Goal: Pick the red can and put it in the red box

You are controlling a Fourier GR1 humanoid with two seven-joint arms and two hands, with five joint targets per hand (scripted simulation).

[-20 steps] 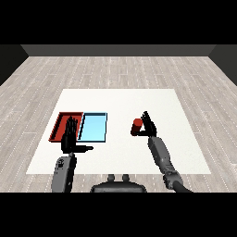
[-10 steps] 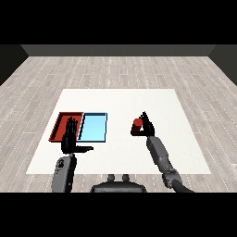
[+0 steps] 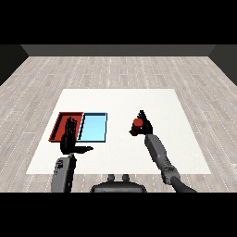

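Note:
The red can (image 3: 137, 124) is upright right of the table's middle, with my right hand (image 3: 144, 124) curled round it from the right. Whether it rests on the white table or is just above it I cannot tell. The red tray (image 3: 61, 121) lies at the left of the table, with the light blue tray (image 3: 94, 127) beside it on its right. My left hand (image 3: 69, 139) is open, fingers straight and pointing up, in front of the red tray's near edge, and it hides part of that tray.
The white table (image 3: 120, 104) stretches between the trays and the can, and its far half lies behind them. Grey plank floor surrounds it.
My right hand has shifted slightly left, closing round the red can, which has stayed where it was. The left hand has stayed where it was.

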